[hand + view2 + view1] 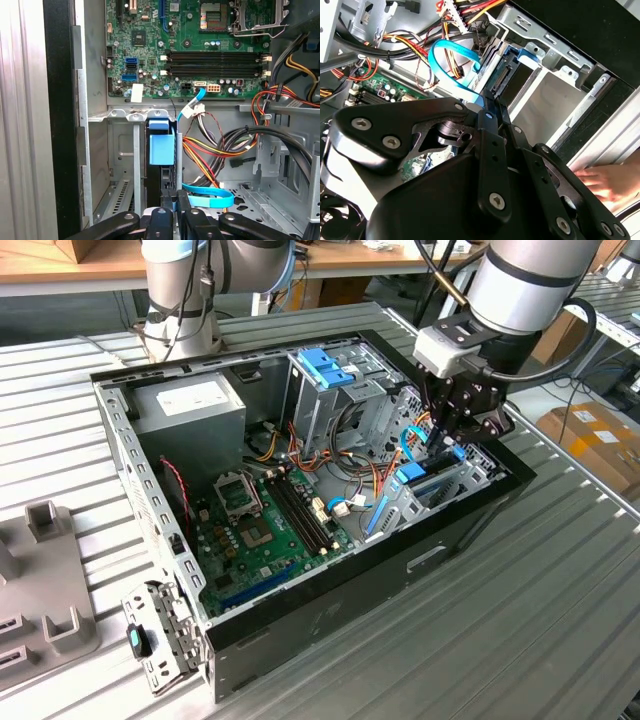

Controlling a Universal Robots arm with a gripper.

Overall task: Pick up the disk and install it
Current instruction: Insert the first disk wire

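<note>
Apparently the jaws are shut above the disk [161, 150], upright inside the drive bay [122, 165]; the blue cable [207, 196] beside that bay could snag.

Narrow drive bay [122, 165]; cables [220, 145] apparently just beside.

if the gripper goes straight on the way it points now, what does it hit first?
Most likely the disk, which stands on edge in the drive bay, right ahead of the gripper in the first wrist view. I can't tell whether they already touch.
</note>
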